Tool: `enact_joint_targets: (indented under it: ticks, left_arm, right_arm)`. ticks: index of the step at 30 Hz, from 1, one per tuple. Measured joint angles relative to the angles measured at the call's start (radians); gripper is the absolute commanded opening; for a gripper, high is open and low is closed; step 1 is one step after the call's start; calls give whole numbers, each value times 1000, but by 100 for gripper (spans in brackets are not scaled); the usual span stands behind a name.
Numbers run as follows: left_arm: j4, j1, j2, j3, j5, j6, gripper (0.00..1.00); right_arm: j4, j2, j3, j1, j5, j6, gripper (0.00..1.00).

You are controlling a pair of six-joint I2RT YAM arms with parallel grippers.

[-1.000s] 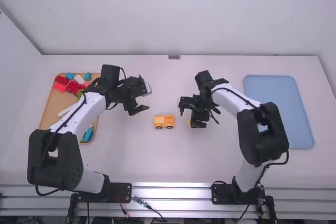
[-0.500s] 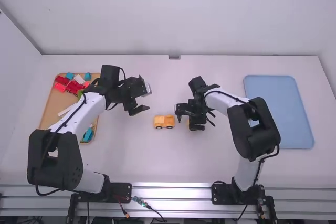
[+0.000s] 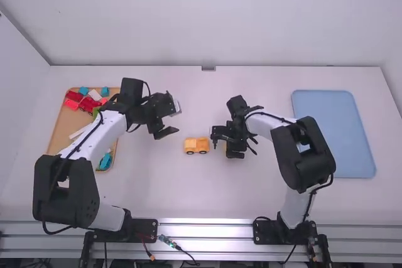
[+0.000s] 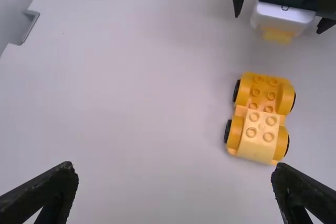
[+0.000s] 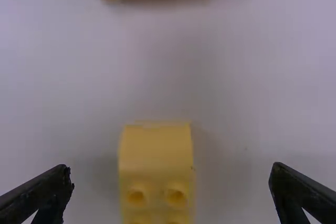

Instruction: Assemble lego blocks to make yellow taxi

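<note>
Over on the left, the left arm (image 3: 91, 140) bends outward above its base, then its white link slants away up the desk (image 3: 157, 186) past the near corner of the brown tray (image 3: 60, 139). Its wrist turns in toward the middle, and there's the left gripper (image 3: 173, 112), hanging over bare desk short of the little car. From its own wrist camera, the left gripper's (image 4: 176, 177) jaws stand wide apart with nothing clamped in them.

Now the right arm (image 3: 286, 131): it rises from its base, folds at a bulky black elbow, and runs its forearm inward and away from its base. At the end of it, the wrist is tipped downward, with the right gripper (image 3: 225, 149) low, near the car's side. And in its own wrist view the right gripper's (image 5: 169, 177) jaws are spread as well, one to each side of a small yellow block (image 5: 156, 153), touching neither face of it. That block has a curved end and round studs on top.

The yellow wheeled car (image 3: 196, 145) sits on the desk between the two grippers, closer to the right one, apart from the loose block. It's upright on black wheels, studs showing. Red, white, green and teal blocks crowd the brown tray, and a blue tray (image 3: 333, 136) lies out beyond the right arm.
</note>
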Motion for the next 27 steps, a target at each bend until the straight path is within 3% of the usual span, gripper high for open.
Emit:
enact_joint_targets:
  ticks: [7, 11, 13, 17, 22, 26, 27]
  left_arm:
    - [-50, 0, 0, 0, 1, 46, 99]
    - [-61, 0, 0, 0, 1, 69, 99]
    - [-61, 0, 0, 0, 0, 78, 99]
    - [-61, 0, 0, 0, 0, 81, 99]
    - [-59, 0, 0, 0, 1, 81, 99]
    - [-43, 0, 0, 0, 0, 81, 99]
    - [-37, 0, 0, 0, 0, 81, 99]
  right_arm:
    - [24, 0, -27, -10, -4, 3, 100]
    - [24, 0, -27, -8, -6, 3, 93]
    - [24, 0, -27, -7, -6, 3, 79]
    - [24, 0, -27, -6, -6, 3, 67]
    - [26, 0, -27, 0, -6, 12, 39]
    - [25, 0, -27, 0, -5, 32, 36]
    - [25, 0, -27, 0, -5, 41, 30]
